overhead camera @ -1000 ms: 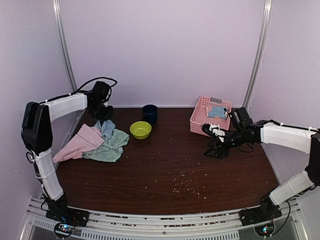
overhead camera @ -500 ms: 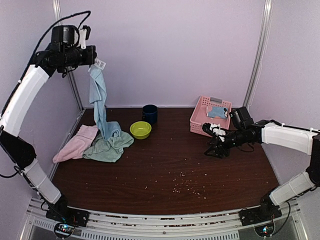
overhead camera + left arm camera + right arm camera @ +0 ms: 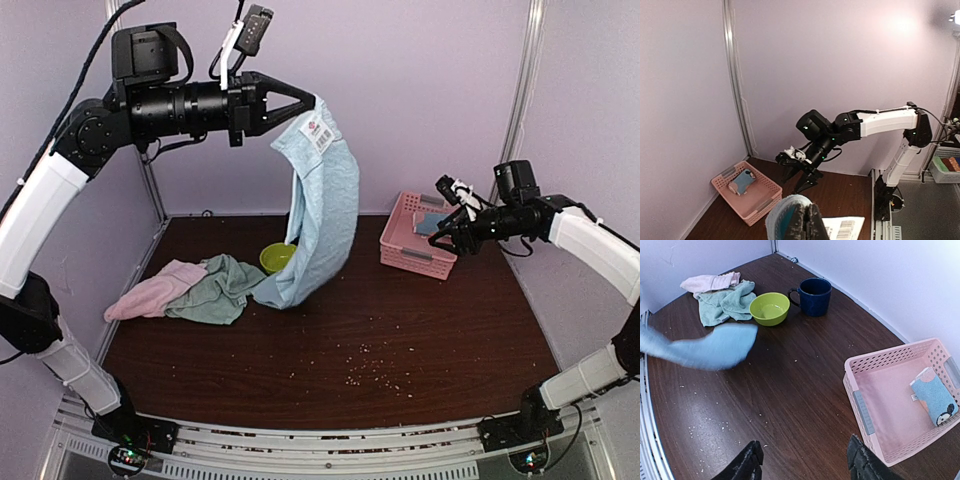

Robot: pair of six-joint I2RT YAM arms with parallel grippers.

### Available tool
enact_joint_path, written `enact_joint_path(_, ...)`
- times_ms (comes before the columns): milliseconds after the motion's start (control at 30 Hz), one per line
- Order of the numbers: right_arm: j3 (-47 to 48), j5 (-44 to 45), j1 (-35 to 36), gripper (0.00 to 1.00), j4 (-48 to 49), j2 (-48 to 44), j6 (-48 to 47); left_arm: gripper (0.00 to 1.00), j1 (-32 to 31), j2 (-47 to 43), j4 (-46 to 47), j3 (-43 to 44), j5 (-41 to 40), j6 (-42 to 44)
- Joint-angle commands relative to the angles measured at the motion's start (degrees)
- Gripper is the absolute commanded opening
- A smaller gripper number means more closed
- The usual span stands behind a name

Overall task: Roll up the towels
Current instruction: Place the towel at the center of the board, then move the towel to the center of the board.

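Mug [image 3: 812,290] only in R wrist view; L claw [image 3: 308,103] grips pale blue towel [image 3: 325,210], R claw [image 3: 807,462] open.

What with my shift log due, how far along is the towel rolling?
Done: a patterned light blue towel sits rolled in the pink basket. In hand: the left gripper, shut, holds the pale blue towel aloft, unrolled. Remaining: the mint green towel and pink towel lie crumpled; the right gripper is open, empty.
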Motion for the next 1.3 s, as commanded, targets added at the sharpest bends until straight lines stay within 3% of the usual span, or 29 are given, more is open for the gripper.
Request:
enact_joint_path(0, 4.8, -4.1, -1.9, 0.60, -9.0, -1.2, 1.9, 0.00, -1.4, -3.8, 9.7, -0.2, 7.6, -1.3)
enact_joint_path(133, 4.8, -5.7, -2.9, 0.60, -7.7, -2.6, 3.6, 0.00, -1.4, -6.0, 12.1, -4.4, 3.3, 0.1)
enact_joint_path(333, 2.4, -8.3, -2.3, 0.61, -7.9, -3.5, 0.1, 0.00, 0.4, -3.2, 7.7, -14.2, -25.3, -2.1)
enact_joint_path(433, 3.2, -8.9, -2.1, 0.60, -12.8, -3.4, -4.2, 0.00, 6.4, 0.9, 5.0, -23.9, -32.0, -9.8)
enact_joint_path(600, -0.4, -8.2, 4.6, 0.59, -16.5, -5.2, -9.7, 0.00, 16.1, 3.0, 6.3, -41.6, -33.0, -15.3)
enact_joint_path(767, -10.2, 3.5, 22.4, 0.59, -16.4, -4.5, -13.3, 0.00, 16.4, -0.7, 3.5, -50.1, -31.7, -17.6)
enact_joint_path(1033, -19.7, 14.5, 44.8, 0.63, -15.6, 2.6, -15.6, 0.00, 16.4, -7.7, 0.8, -60.9, -31.2, -21.3)
enact_joint_path(1267, -21.0, 20.4, 48.7, 0.57, -11.2, 9.3, -16.5, 0.00, 16.4, -11.0, 0.5, -65.0, -30.6, -22.1)
